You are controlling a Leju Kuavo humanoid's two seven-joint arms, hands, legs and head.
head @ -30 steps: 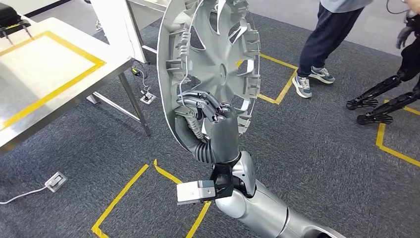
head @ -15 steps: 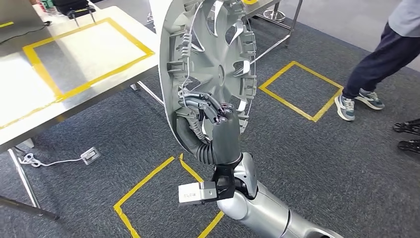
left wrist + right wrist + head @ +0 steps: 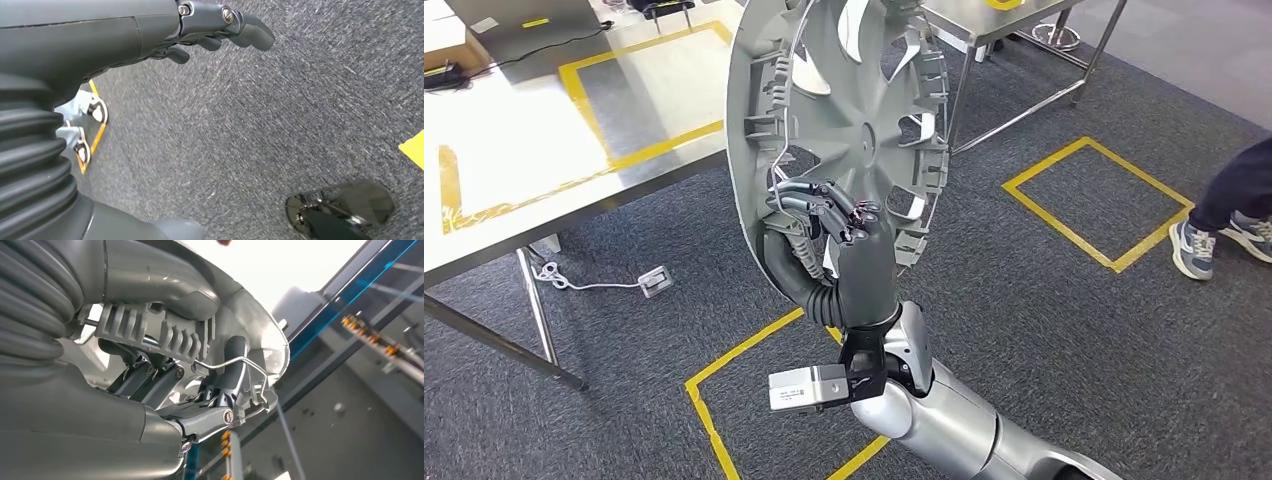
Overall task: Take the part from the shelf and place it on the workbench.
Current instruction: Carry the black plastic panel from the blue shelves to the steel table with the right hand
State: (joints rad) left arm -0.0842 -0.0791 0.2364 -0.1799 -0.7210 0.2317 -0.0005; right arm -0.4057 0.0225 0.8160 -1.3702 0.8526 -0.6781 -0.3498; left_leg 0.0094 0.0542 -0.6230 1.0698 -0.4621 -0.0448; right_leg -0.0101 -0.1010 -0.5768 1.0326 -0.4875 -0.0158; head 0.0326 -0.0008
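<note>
Wheel cover (image 3: 844,120), silver plastic, held up on edge in front of the robot, ribbed back side with clips and wire ring facing the head camera. Right hand (image 3: 829,225) grasps it at the lower rim, dark fingers (image 3: 819,200) hooked over the rim and wire, thumb behind. Cover is in the air above the grey carpet floor (image 3: 1044,300), not touching the surface (image 3: 514,150). The surface is a steel bench to the left, with a yellow tape rectangle (image 3: 639,85) marked on top; the cover's upper edge overlaps it in the head view, but the cover is nearer the camera. Right wrist view, close up: fingers (image 3: 220,415) wrap the cover's rim (image 3: 250,340), ribbed clip block and bent wire right beside them, grip firm.

Left hand (image 3: 150,35) hangs over the carpet (image 3: 280,100), nothing in it, fingers (image 3: 250,32) loosely extended and apart, so released.

Yellow tape squares (image 3: 1094,200) on the floor near the robot and farther right. Power socket (image 3: 654,282) with white cable lies on the carpet under the surface. Second steel table (image 3: 1014,20) at top, legs visible. A person's leg and sneakers (image 3: 1209,245) at the right edge. Silver right arm (image 3: 944,420) comes up from the bottom, wrist camera box (image 3: 809,388) on its side.
</note>
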